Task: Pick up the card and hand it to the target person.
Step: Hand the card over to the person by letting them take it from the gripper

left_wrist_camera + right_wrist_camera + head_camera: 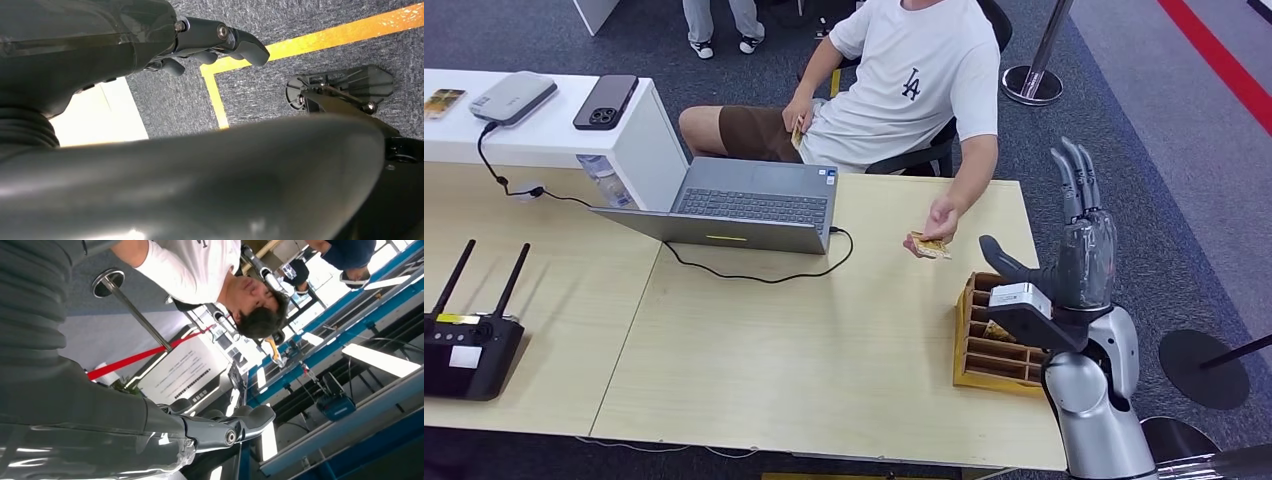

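The card (pixel 930 245) sits in the seated person's hand (pixel 942 218), so the handover looks done (right hand (pixel 1074 262) raised, fingers spread, empty; left hand (pixel 210 45) open, holding nothing), leaving only withdrawal.

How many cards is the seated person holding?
2 that I can see: one card in the hand over the table, another card in the hand at the lap. More may be hidden.
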